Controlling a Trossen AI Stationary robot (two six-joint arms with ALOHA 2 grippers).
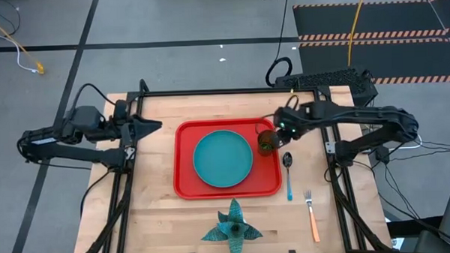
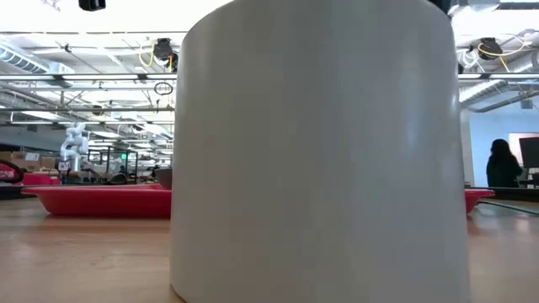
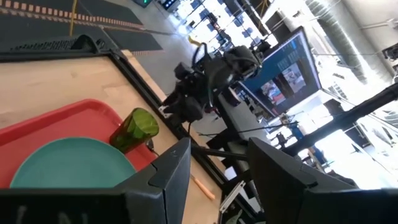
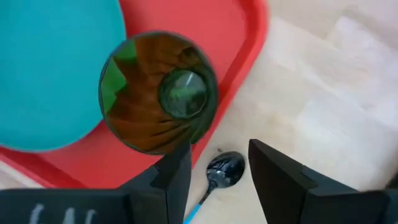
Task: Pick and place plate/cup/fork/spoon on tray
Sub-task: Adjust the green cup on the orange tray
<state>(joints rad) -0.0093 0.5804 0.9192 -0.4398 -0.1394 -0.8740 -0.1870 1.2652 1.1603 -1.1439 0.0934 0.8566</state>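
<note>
The red tray (image 1: 184, 189) lies mid-table, and the teal plate (image 1: 223, 158) rests flat inside it. Upright in the tray's far right corner stands the olive-green cup (image 1: 268, 141) (image 4: 157, 93). Right of the tray, the blue-handled spoon (image 1: 288, 173) and the orange-handled fork (image 1: 311, 213) lie on the wood. My right gripper (image 1: 280, 133) (image 4: 217, 180) hangs open above the tray's right rim beside the cup, pointing steeply down, with the spoon's bowl (image 4: 225, 169) seen far below between its fingers. My left gripper (image 1: 154, 127) (image 3: 217, 180) waits open at the far left, held level.
A teal spiky star-shaped object (image 1: 232, 228) sits at the near edge in front of the tray. A black frame (image 1: 239, 91) borders the table. In the low view a wide white cylinder (image 2: 320, 151) blocks most of the table. Bare wood lies left of the tray.
</note>
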